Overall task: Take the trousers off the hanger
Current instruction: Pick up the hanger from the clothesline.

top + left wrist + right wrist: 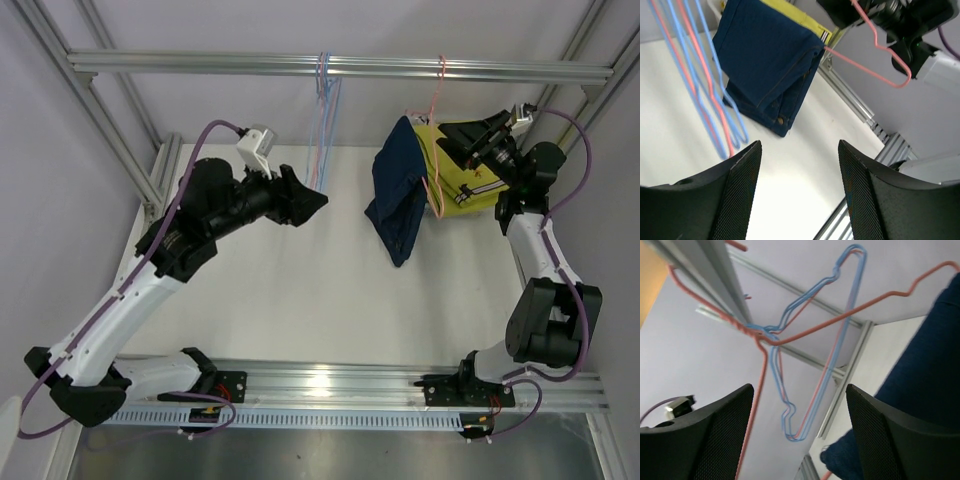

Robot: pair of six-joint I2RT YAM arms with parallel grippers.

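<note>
Hanging off the pink hanger (436, 200), the navy trousers (395, 200) are folded over its lower bar at the far right of the desk (300, 300), w/ the hook up on the rail (340, 66). Long axis runs top to bottom: fold at the bar, end w/ button & stitched seams down low, close to the desk top. Touching or not, can't tell. Just beside them, further right, a yellow cloth (465, 180) w/ a striped band lies bunched.

Key relation: the trousers sit btwn the two arms. Left pincer (800, 145) is well to the left, pointing right at them, fingers apart, nothing btwn. A bunch of empty hangers (322, 130), thin blue & pink wire, dangles just far of it, partly in its line. Right pincer (799, 390) is up by the far right corner, over the yellow cloth, near the hanger's right side, also spread w/ nothing inside. So the right arm is much nearer, I'd say; the left has open desk to cross.

Materials: navy looks like denim, stiff-ish, should hold its shape when pulled. Hanger is thin coated wire, likely to swing. Pincer pads are black, broad & rounded, w/ fine mesh texture.

Next move, my guess: one arm steadies the wire, the other pulls the denim off the bar.
</note>
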